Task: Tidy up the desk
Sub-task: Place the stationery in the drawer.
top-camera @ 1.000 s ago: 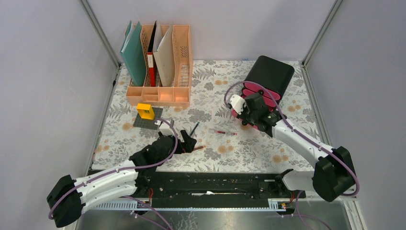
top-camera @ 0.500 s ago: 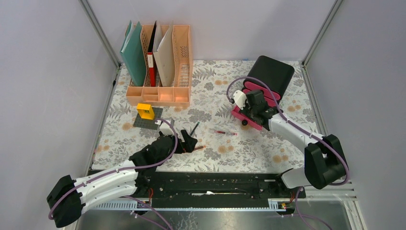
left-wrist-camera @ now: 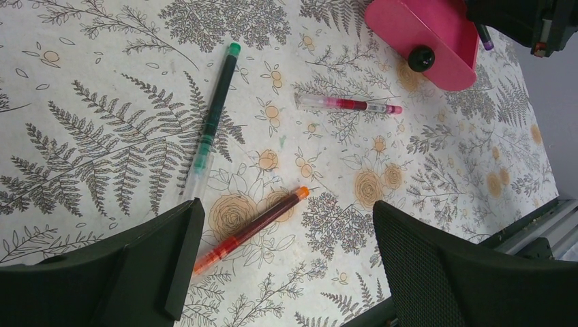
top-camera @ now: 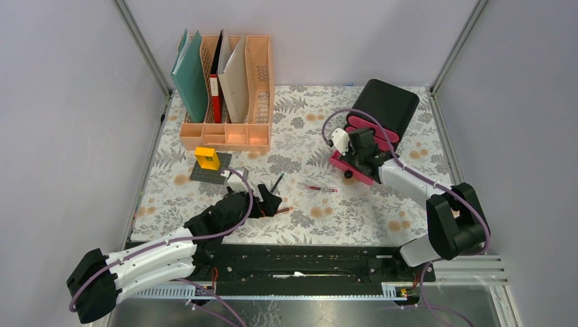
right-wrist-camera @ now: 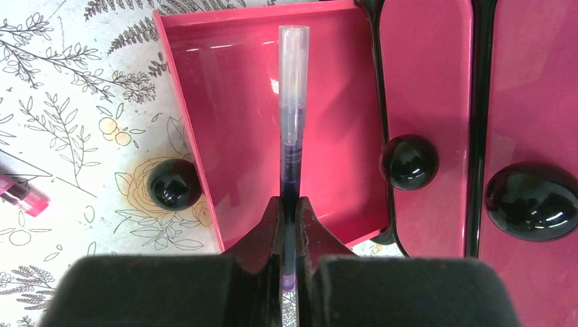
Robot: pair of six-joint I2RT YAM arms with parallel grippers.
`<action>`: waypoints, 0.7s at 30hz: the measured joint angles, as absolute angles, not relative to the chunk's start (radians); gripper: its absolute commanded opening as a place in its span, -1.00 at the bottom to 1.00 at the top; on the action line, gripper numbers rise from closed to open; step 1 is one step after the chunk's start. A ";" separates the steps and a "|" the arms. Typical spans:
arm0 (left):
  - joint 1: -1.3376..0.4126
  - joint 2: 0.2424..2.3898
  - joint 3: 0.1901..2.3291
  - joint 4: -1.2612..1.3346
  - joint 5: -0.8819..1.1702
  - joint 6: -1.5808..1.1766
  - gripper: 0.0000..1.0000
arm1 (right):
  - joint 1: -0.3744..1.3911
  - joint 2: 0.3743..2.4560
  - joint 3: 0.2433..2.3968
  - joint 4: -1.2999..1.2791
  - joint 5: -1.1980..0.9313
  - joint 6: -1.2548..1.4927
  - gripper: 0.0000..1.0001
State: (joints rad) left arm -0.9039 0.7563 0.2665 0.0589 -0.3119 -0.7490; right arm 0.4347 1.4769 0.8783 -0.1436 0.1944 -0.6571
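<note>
Pen [right-wrist-camera: 293, 102] (purple) above open pink drawer [right-wrist-camera: 232, 122]

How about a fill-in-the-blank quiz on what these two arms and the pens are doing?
The right gripper pinches a slim purple pen with a clear cap above the open ___ plastic drawer.
The left gripper hangs with jaws ___ over a slim orange pen.
___ loose pens lie on the fern-printed desk cloth.
Missing words: pink; open; three.

Top camera: high above near edge, looking down, whole counter [top-camera: 354, 211] in frame. Left wrist camera: close, angled past left fingers [left-wrist-camera: 136, 272] at counter. Right wrist camera: very close, over pink drawer [right-wrist-camera: 232, 116] beyond right fingers [right-wrist-camera: 262, 242]. All share drawer.
</note>
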 measured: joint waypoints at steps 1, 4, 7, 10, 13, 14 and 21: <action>-0.904 0.758 0.266 0.062 -0.311 -0.749 0.97 | 0.434 1.478 0.878 -0.144 0.195 -0.657 -0.94; -0.904 0.762 0.266 0.063 -0.310 -0.749 0.98 | 0.433 1.481 0.878 -0.137 0.199 -0.657 -0.81; -0.904 0.762 0.266 0.064 -0.309 -0.749 0.97 | 0.431 1.493 0.878 -0.130 0.202 -0.655 -0.46; -0.904 0.762 0.266 0.063 -0.306 -0.749 0.97 | 0.431 1.506 0.878 -0.129 0.202 -0.652 -0.15; -0.904 0.762 0.266 0.063 -0.299 -0.749 0.97 | 0.431 1.507 0.878 -0.128 0.202 -0.648 0.05; -0.904 0.762 0.266 0.063 -0.297 -0.749 0.97 | 0.431 1.507 0.878 -0.128 0.201 -0.647 0.09; -0.904 0.761 0.267 0.060 -0.258 -0.739 0.97 | 0.430 1.459 0.879 -0.178 0.153 -0.636 0.97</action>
